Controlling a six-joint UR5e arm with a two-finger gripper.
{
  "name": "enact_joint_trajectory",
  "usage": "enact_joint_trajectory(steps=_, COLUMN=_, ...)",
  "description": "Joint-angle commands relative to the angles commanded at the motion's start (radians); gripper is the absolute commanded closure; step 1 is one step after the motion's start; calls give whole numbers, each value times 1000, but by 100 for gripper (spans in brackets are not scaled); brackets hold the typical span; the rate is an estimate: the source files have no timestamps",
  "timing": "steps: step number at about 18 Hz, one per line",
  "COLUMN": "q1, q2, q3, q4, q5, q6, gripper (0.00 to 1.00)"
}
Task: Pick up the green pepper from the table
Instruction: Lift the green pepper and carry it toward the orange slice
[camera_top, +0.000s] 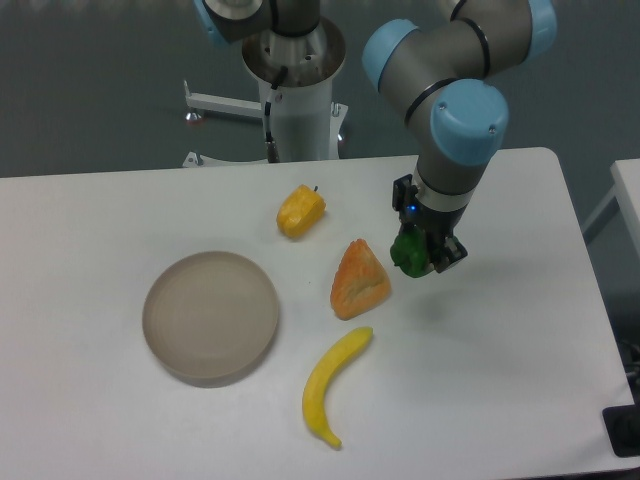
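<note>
The green pepper (407, 252) is small, dark green and glossy, and hangs above the white table (520, 360), lifted off its surface. My gripper (421, 253) is shut on it, black fingers on either side, pointing straight down. The pepper sits just right of the orange wedge-shaped pastry. A faint shadow lies on the table below and to the right of it.
An orange pastry wedge (359, 281) lies left of the gripper in the picture. A yellow-orange pepper (300, 211) is farther back left. A banana (332, 384) lies in front, and a round grey-brown plate (211, 316) sits at the left.
</note>
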Motion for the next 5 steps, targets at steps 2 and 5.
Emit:
enact_joint_trajectory(steps=2, q1=-2, q2=-6, q3=5, q4=0, q5=-6, q6=3, gripper=68)
enact_joint_trajectory(steps=5, q1=-3, q2=-14, q3=5, q4=0, q5=-8, q6=3, gripper=68)
